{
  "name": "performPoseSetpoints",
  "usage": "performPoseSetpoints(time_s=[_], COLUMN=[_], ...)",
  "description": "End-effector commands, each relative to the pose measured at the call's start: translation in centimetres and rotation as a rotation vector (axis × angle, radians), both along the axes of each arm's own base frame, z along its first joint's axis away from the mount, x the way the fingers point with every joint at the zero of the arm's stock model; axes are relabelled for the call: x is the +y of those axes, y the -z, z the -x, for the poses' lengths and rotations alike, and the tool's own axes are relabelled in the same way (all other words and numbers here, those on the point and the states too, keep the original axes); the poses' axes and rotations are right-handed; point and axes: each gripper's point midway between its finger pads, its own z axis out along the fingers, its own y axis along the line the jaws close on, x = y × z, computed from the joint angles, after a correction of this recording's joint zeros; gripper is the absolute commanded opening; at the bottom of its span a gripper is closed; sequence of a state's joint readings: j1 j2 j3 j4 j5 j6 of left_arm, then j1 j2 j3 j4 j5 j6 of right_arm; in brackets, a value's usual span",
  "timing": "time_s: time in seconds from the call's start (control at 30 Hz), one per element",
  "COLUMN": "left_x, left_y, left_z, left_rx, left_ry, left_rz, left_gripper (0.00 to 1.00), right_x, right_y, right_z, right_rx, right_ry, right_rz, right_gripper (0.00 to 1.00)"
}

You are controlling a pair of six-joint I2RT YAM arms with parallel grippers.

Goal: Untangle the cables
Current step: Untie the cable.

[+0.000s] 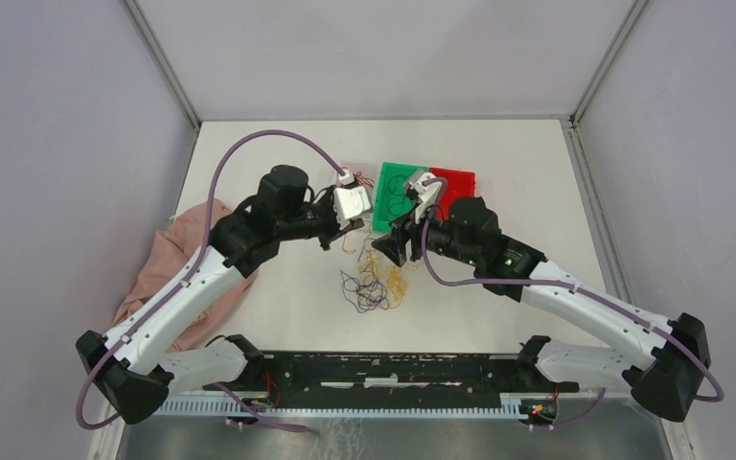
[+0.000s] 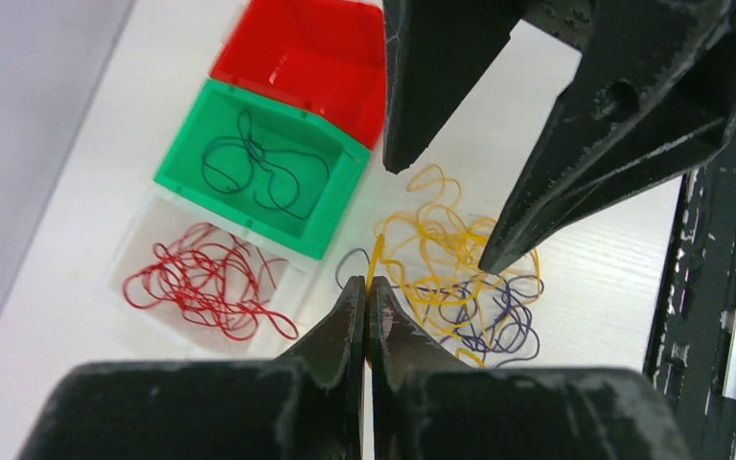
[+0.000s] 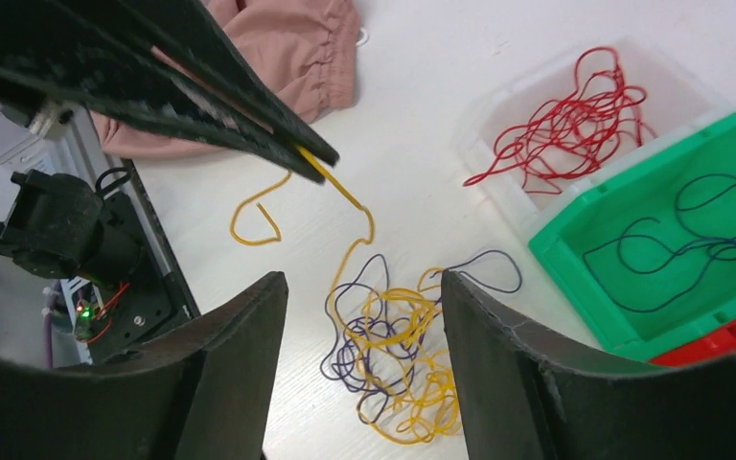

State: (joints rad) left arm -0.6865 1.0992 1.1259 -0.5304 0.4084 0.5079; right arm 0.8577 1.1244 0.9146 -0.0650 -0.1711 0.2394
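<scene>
A tangle of yellow and dark blue wires (image 1: 376, 283) lies on the white table between my grippers; it also shows in the left wrist view (image 2: 460, 287) and the right wrist view (image 3: 398, 355). My left gripper (image 2: 367, 287) is shut on one yellow strand (image 3: 343, 192), which runs from its tips down into the tangle. My right gripper (image 3: 362, 280) is open and empty, its fingers spread high above the table. Red wires (image 2: 201, 283) lie in a clear tray (image 3: 498, 192). A dark wire (image 2: 259, 172) lies in a green bin (image 3: 575, 287).
A red bin (image 2: 287, 48) stands beside the green bin (image 1: 383, 216) at the back of the table. A pink cloth (image 1: 177, 278) lies at the left edge. A black rail (image 1: 393, 369) runs along the near edge between the arm bases.
</scene>
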Motion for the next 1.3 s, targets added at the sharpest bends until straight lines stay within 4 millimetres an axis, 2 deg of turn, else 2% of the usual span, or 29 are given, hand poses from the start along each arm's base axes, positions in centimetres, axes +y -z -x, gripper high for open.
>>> performPoseSetpoints(time_s=[0.0, 0.07, 0.17, 0.4, 0.5, 0.57, 0.83, 0.9, 0.97, 1.0, 1.1, 1.17, 1.2, 1.27], left_x=[-1.1, -1.5, -2.1, -2.4, -2.4, -2.3, -1.7, -1.6, -1.4, -1.4, -1.0, -0.8, -0.7, -0.6], left_y=[-6.9, -8.2, -10.1, -13.1, -15.0, -17.0, -27.0, -28.1, -28.6, -28.6, -27.3, -25.3, -24.1, -21.1], left_z=[-0.1, 0.3, 1.5, 2.9, 3.3, 3.4, 3.6, 3.8, 4.0, 4.1, 3.7, 3.3, 3.3, 3.3], left_rx=[-0.068, -0.024, 0.032, 0.075, 0.050, 0.006, -0.224, -0.237, -0.242, -0.242, -0.231, -0.210, -0.199, -0.164], left_ry=[0.003, 0.006, 0.041, 0.083, 0.099, 0.108, 0.126, 0.128, 0.127, 0.124, 0.088, 0.062, 0.055, 0.041], left_rz=[0.135, 0.176, 0.222, 0.265, 0.293, 0.319, 0.465, 0.485, 0.497, 0.497, 0.482, 0.460, 0.447, 0.414], left_gripper=[0.03, 0.03, 0.03, 0.03, 0.03, 0.03, 0.03, 0.03, 0.03, 0.03, 0.03, 0.03, 0.04, 0.13], right_x=[-0.7, -0.7, 0.1, 0.7, 0.9, 0.8, 0.1, -0.1, 0.1, 0.3, 0.5, 0.2, 0.0, -0.4], right_y=[-6.2, -7.5, -8.2, -8.3, -7.0, -5.7, -1.1, -0.4, 0.0, 0.1, -0.5, -1.4, -2.0, -3.2], right_z=[-1.0, -0.9, -1.1, -2.1, -2.3, -2.5, -2.7, -2.8, -2.6, -2.4, -2.0, -1.9, -1.8, -1.5], right_rx=[-0.165, -0.195, -0.204, -0.230, -0.221, -0.212, -0.172, -0.166, -0.158, -0.155, -0.163, -0.168, -0.176, -0.189], right_ry=[0.089, 0.094, 0.085, 0.124, 0.126, 0.134, 0.168, 0.175, 0.165, 0.153, 0.128, 0.130, 0.130, 0.131], right_rz=[-0.217, -0.271, -0.283, -0.284, -0.250, -0.222, -0.152, -0.146, -0.149, -0.152, -0.168, -0.169, -0.176, -0.195], right_gripper=[0.70, 0.70, 0.70, 0.69, 0.69, 0.69, 0.71, 0.69, 0.64, 0.58, 0.27, 0.06, 0.01, 0.01])
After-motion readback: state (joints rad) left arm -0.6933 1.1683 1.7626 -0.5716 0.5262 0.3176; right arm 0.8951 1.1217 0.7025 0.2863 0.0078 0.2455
